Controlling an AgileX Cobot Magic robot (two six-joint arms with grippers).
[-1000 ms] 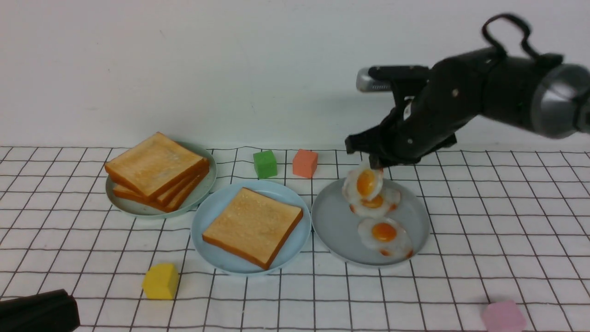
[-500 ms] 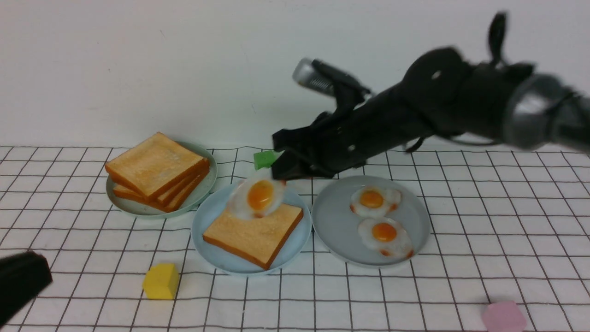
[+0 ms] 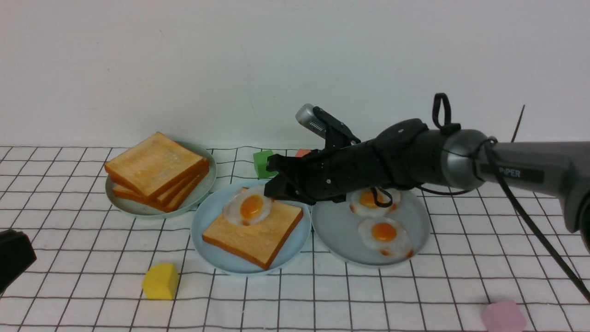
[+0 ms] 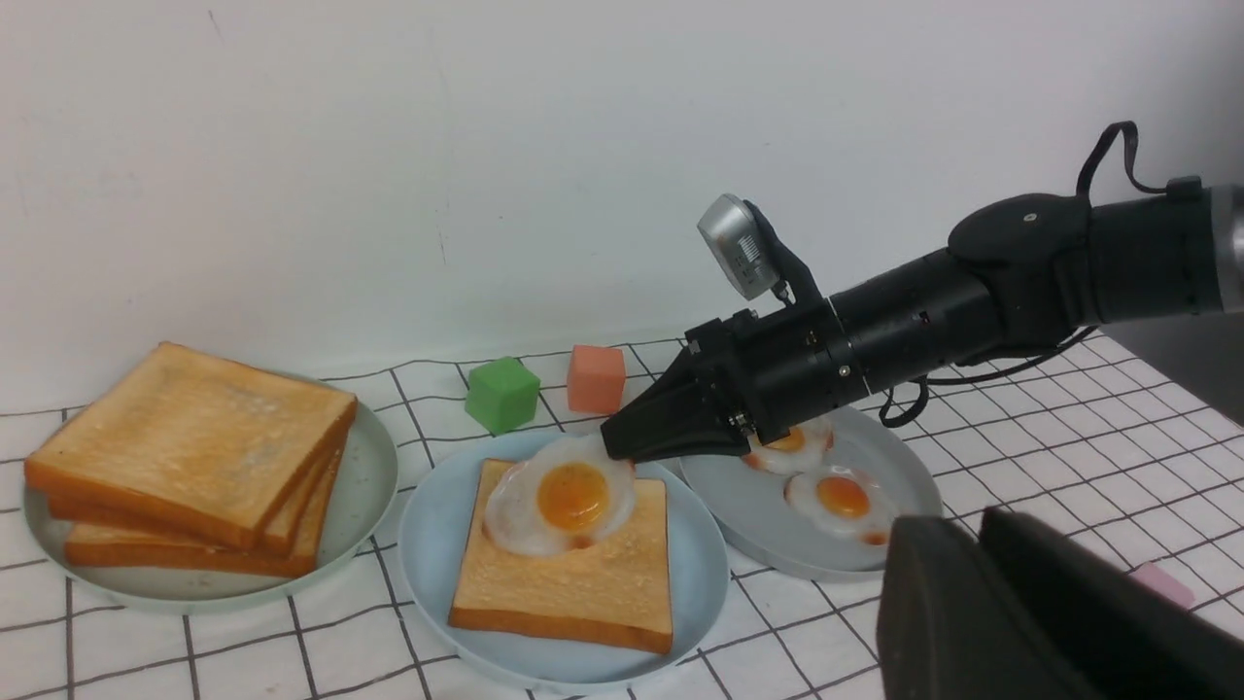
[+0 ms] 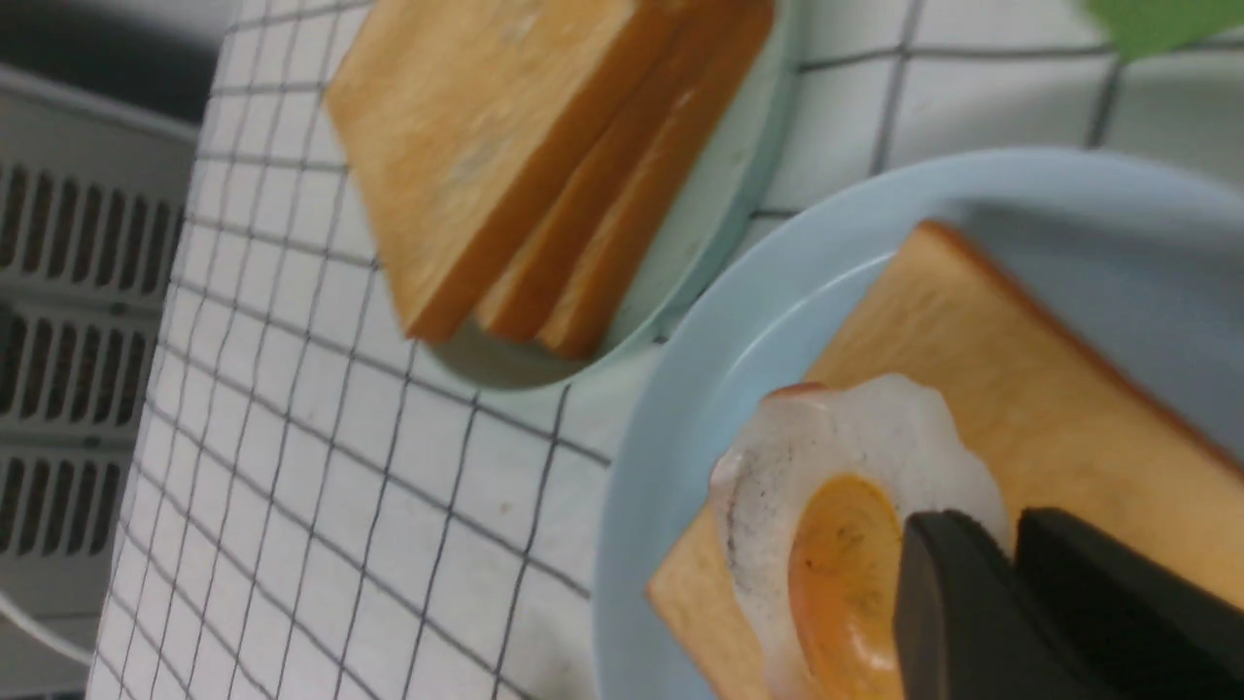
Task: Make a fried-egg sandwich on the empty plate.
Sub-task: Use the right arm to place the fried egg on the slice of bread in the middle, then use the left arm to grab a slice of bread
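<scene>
The light sky-blue plate (image 3: 207, 216) sits at the table's middle with one toast slice (image 3: 258, 233) on it. A fried egg (image 3: 249, 207) lies tilted on the slice's far left corner. My right gripper (image 3: 273, 186) is opening at the egg's right edge, and the egg's white shows between its fingertips (image 5: 957, 544) in the right wrist view. The egg (image 4: 559, 496) and the right gripper (image 4: 622, 445) also show in the left wrist view. My left gripper (image 4: 972, 530) is shut and empty, high over the table's front left (image 3: 14, 258). No second slice covers the egg.
A pile of plain toast (image 3: 154, 168) sits on a grey-green plate (image 3: 205, 186) at the back left. A grey plate (image 3: 336, 230) on the right holds two fried eggs. Green (image 3: 264, 163), orange (image 3: 303, 152), yellow (image 3: 160, 281) and pink (image 3: 502, 317) cubes lie around.
My right gripper carried the egg left from above the grey plate to the blue plate and lowered it onto the toast. My left gripper shifted slightly at the front left.
</scene>
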